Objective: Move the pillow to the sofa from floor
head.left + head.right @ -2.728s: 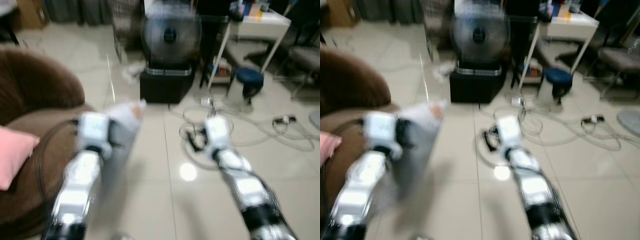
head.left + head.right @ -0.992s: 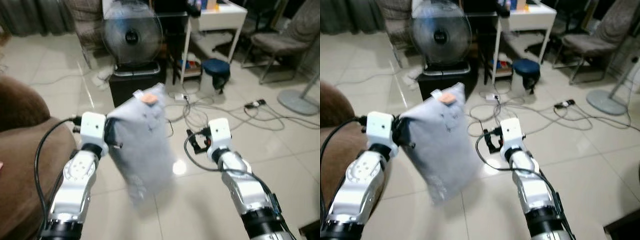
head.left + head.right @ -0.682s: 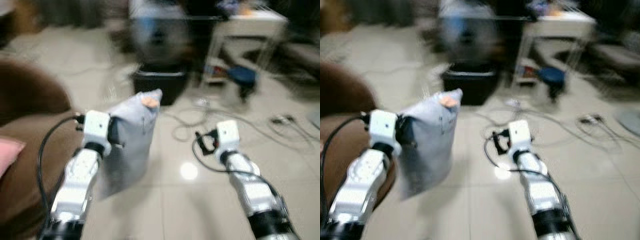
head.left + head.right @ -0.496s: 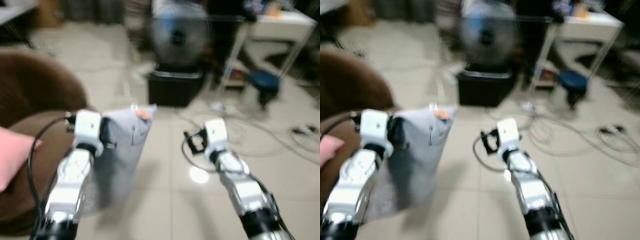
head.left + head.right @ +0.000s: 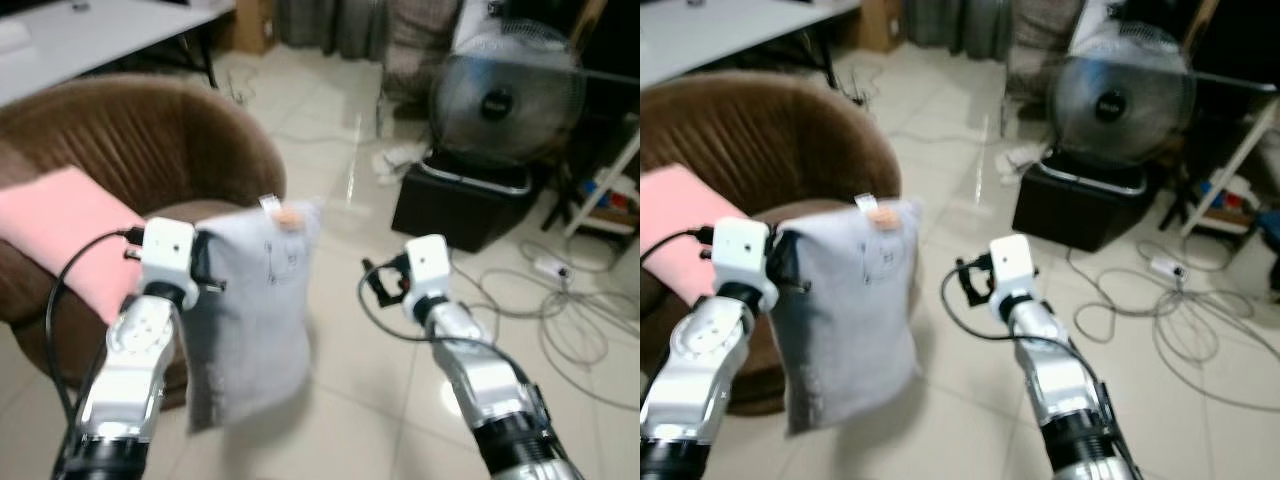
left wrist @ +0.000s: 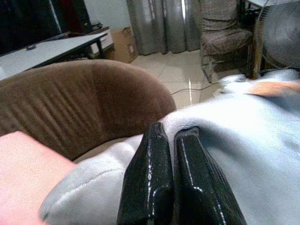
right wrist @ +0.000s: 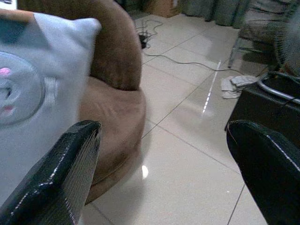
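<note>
A: What stands largest in the room?
B: The brown sofa (image 5: 120, 130), a rounded armchair with a ribbed back. Everything else is placed against it. A pink cushion (image 5: 60, 235) lies on its seat, leaning on the backrest.

A: And the pillow from the task?
B: The grey pillow (image 5: 250, 310) hangs in the air just in front of the sofa's seat edge, off the floor, with a small orange tag (image 5: 883, 216) at its top corner. It is not on the sofa yet.

A: What holds it?
B: The left gripper (image 6: 171, 173). Its two black fingers (image 6: 150, 183) are pressed together, pinching the pillow's upper edge, right beside the sofa's front.

A: The other arm?
B: The right gripper (image 7: 164, 168) is held out over the tiled floor (image 5: 340, 360), to the side of the pillow away from the sofa. Its fingers are spread wide and touch nothing.

A: Anything beyond?
B: Well apart from the sofa, a fan (image 5: 505, 95) stands on a black box (image 5: 470, 205), with loose cables (image 5: 560, 310) on the floor near it. A white surface (image 5: 90, 35) runs behind the sofa's back.
</note>
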Available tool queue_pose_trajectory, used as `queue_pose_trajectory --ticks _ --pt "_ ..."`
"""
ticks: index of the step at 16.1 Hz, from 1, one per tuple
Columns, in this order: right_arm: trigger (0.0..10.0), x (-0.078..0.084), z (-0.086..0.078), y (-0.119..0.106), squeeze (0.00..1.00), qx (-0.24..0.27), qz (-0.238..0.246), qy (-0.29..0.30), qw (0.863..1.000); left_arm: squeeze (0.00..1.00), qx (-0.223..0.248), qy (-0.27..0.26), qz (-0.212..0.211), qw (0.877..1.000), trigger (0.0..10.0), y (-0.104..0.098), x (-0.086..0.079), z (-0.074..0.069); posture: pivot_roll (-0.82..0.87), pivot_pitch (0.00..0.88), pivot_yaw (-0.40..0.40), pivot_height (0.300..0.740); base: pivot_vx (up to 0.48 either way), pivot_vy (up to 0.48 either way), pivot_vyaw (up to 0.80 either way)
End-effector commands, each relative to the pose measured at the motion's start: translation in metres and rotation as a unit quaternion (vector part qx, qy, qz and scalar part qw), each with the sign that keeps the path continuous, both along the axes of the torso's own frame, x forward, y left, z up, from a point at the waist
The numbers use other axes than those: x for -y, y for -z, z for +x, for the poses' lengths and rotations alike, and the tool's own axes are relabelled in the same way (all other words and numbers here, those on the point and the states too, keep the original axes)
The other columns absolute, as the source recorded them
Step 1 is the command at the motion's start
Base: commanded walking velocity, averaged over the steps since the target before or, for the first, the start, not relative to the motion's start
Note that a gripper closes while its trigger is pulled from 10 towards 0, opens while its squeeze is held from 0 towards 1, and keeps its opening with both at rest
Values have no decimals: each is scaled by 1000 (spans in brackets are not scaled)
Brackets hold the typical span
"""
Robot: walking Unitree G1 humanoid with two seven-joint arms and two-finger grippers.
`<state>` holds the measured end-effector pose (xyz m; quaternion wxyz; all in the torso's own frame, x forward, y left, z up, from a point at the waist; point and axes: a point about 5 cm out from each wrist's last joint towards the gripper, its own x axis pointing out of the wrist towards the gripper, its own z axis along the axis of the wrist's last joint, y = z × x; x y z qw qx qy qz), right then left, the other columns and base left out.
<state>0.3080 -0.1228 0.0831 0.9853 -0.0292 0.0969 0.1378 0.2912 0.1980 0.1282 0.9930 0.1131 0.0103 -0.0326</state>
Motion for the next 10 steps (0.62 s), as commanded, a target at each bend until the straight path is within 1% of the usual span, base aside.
queue_pose_trajectory --ticks 1,10 --pt "10000 14 0 1 0 -2 -3 28 1000 0 40 23 1 999 10000 -19 11 6 159 0 11 740 364 0 0" --pt "10000 14 2 0 0 4 2 36 999 0 43 34 1 999 10000 -20 14 8 154 0 19 740 371 0 0"
